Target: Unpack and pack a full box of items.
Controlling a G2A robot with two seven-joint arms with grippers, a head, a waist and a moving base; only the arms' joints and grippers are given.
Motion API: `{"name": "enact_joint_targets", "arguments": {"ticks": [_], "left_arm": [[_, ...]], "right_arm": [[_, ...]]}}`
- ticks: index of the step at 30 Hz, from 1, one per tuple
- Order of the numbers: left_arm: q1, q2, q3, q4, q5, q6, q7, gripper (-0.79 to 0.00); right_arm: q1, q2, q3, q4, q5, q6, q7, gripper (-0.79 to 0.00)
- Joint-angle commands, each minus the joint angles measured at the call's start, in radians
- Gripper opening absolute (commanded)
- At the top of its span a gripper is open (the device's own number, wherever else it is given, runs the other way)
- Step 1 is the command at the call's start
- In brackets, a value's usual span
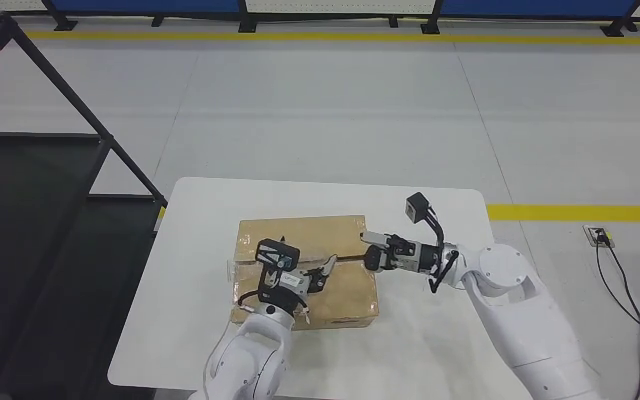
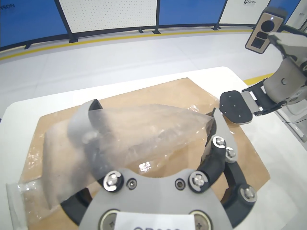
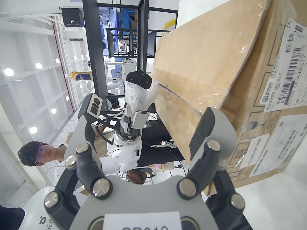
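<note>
White table (image 1: 400, 340) carries the brown cardboard box (image 1: 350, 295) near its middle. We see the top flaps lying flat and shut, so we judge the task barely begun: only the seal is being dealt with, nothing is out, and all the unpacking and repacking is left. Both arms lean in over the lid, the left from the near side and the right from the box's right end. A crumpled strip of clear tape (image 2: 144, 132) stands up off the lid and drapes across the left gripper (image 2: 154, 113), whose jaws are wide apart, with the film stuck over one finger rather than pinched. The right gripper (image 3: 146, 132) is spread too, one pad at the lid's edge by the centre seam; whether it touches, we cannot tell.
</note>
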State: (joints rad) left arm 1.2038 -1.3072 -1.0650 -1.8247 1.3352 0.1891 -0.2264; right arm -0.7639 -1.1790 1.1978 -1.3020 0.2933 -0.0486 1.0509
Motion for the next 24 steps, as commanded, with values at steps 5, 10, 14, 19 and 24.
{"name": "enact_joint_targets", "arguments": {"ticks": [5, 10, 14, 19, 24], "left_arm": [[0.041, 0.004, -0.051, -0.037, -0.021, -0.013, -0.027, 0.000], [0.092, 0.011, -0.109, -0.088, -0.058, -0.057, -0.054, 0.000], [0.111, 0.015, -0.164, -0.106, -0.128, -0.084, -0.096, 0.000], [0.098, 0.015, -0.208, -0.086, -0.205, -0.099, -0.129, 0.000], [0.070, 0.014, -0.226, -0.064, -0.262, -0.119, -0.183, 0.000]], "right_arm": [[0.004, 0.006, 0.014, 0.015, 0.005, -0.007, 0.016, 0.000], [0.021, 0.008, 0.013, 0.034, 0.012, -0.011, 0.032, 0.000], [0.032, 0.008, 0.007, 0.044, 0.013, -0.011, 0.035, 0.000], [0.037, 0.009, 0.002, 0.047, 0.014, -0.009, 0.036, 0.000], [0.035, 0.012, 0.002, 0.042, 0.015, -0.009, 0.033, 0.000]]}}
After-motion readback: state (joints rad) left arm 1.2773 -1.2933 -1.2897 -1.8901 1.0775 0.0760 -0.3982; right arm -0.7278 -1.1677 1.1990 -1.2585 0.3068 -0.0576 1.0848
